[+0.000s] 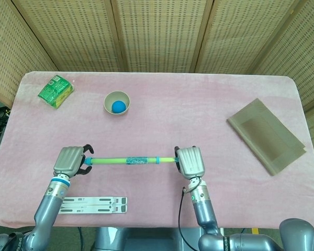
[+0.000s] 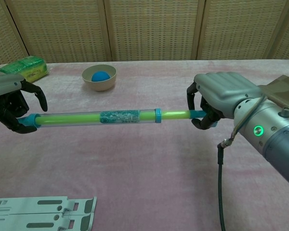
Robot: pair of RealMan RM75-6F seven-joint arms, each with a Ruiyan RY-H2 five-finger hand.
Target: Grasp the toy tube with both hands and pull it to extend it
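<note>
The toy tube [image 1: 131,160] is a clear tube with a green rod and blue caps, lying left to right above the pink table [image 1: 199,104]. My right hand [image 1: 191,160] grips its right end [image 2: 197,114], fingers curled round the blue cap. My left hand [image 1: 70,160] is at the tube's pointed left tip [image 2: 31,121]. One dark finger [image 2: 40,99] arcs above the tip and the others sit just below it, still spread. The tube [image 2: 101,118] looks held level, off the cloth.
A beige bowl [image 1: 117,97] holding a blue ball [image 1: 118,107] stands behind the tube. A green packet [image 1: 56,90] lies at the back left, a folded brown cloth [image 1: 266,135] at the right, and a flat white stand [image 1: 91,204] near the front edge.
</note>
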